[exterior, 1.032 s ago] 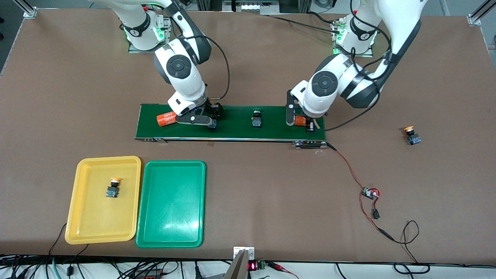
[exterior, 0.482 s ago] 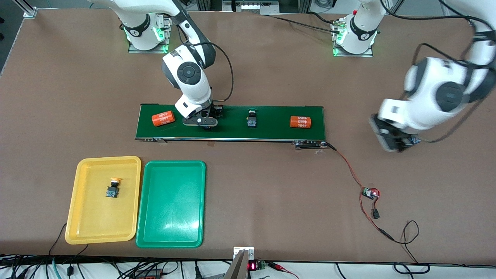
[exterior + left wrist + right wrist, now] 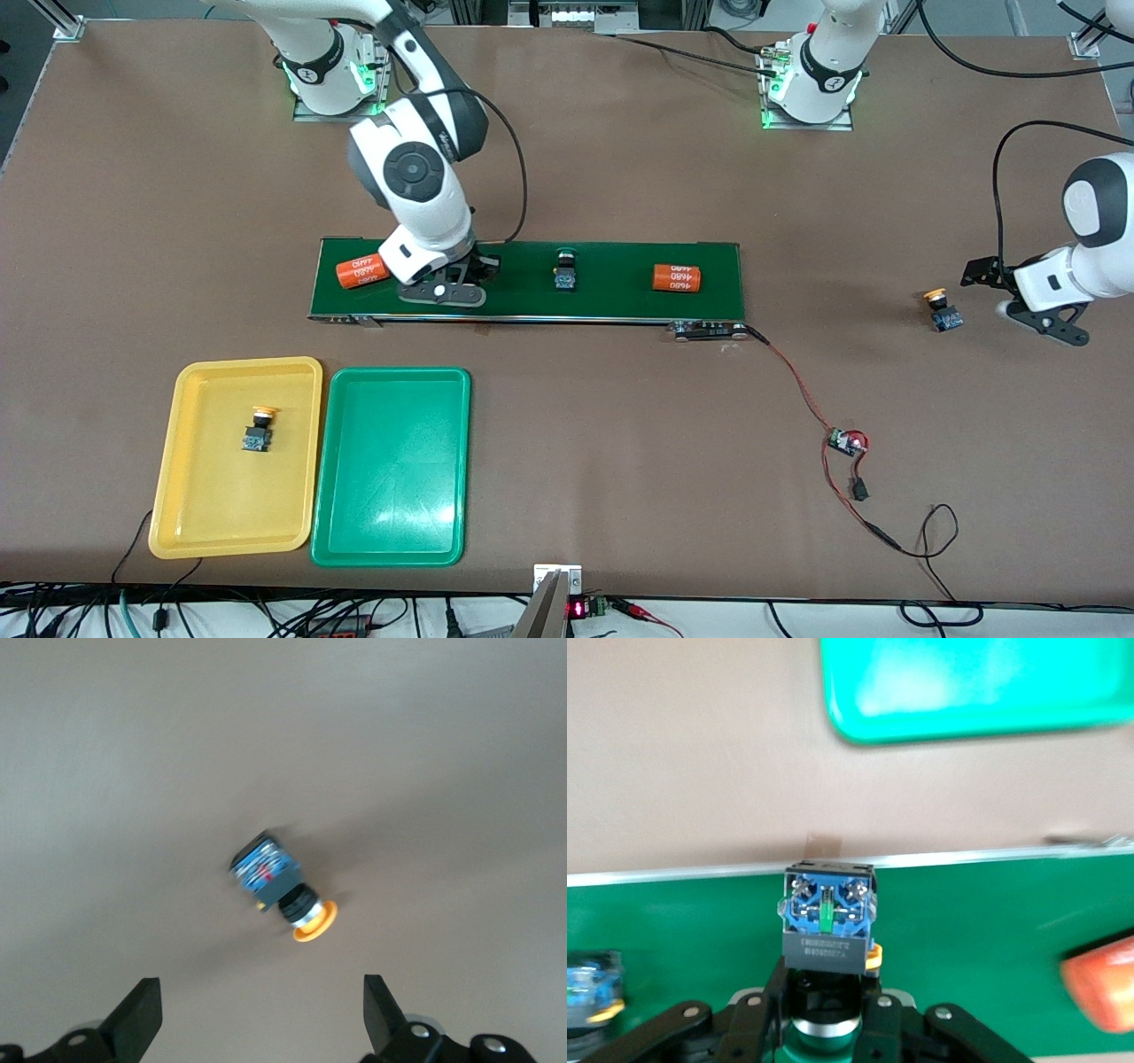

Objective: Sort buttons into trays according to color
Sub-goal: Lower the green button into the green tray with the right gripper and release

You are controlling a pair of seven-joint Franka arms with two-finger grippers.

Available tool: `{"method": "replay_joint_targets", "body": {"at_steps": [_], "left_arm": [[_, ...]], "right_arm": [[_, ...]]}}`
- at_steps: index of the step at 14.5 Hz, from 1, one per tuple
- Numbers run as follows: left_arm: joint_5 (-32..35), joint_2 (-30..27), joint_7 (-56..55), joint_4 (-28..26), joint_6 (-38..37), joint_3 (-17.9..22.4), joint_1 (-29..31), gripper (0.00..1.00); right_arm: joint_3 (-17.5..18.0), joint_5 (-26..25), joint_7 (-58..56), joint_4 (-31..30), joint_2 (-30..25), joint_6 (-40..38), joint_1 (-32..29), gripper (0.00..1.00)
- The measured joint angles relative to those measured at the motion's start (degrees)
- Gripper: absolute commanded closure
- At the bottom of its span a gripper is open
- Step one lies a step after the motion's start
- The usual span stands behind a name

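We see right gripper (image 3: 443, 285) over long dark-green belt (image 3: 611, 297), clamped on small green-capped button (image 3: 827, 930). Green plastic tray (image 3: 390, 467) lies nearer camera, right arm nearest. Left gripper (image 3: 1028, 306) wide open beside yellow-capped button (image 3: 941, 310) on counter (image 3: 620, 159).

Right hand (image 3: 447, 285) low, fingers clamped, pointing straight down, left hand (image 3: 1028, 297) fingers spread wide, arm outstretched
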Motion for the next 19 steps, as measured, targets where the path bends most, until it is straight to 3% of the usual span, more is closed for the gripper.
{"method": "replay_joint_targets", "body": {"at_steps": [2, 6, 14, 17, 19], "left_arm": [[0.0, 1.71, -9.98, 0.1, 0.02, 0.14, -0.12, 0.0], [0.0, 5.44, -21.17, 1.92, 0.54, 0.14, -0.92, 0.0], [0.0, 12.34, -27.53, 6.7, 5.0, 2.14, -4.27, 0.02], [0.12, 13.07, -27.53, 7.12, 6.61, 2.71, -4.49, 0.38], [0.15, 13.26, -27.51, 7.14, 6.99, 3.06, -4.49, 0.75]], "right_arm": [[-0.1, -0.03, -3.52, 5.15, -0.33, -3.64, -2.33, 0.88], [-0.19, -5.23, -10.42, 7.36, 2.83, -3.14, -5.65, 0.88], [-0.32, -7.22, -17.29, 9.8, 15.65, 14.74, -11.76, 0.87], [-0.33, -8.5, -17.46, 9.91, 18.34, 19.58, -13.26, 0.87], [-0.43, -8.56, -17.58, 9.95, 19.47, 21.52, -13.52, 0.87]]}}
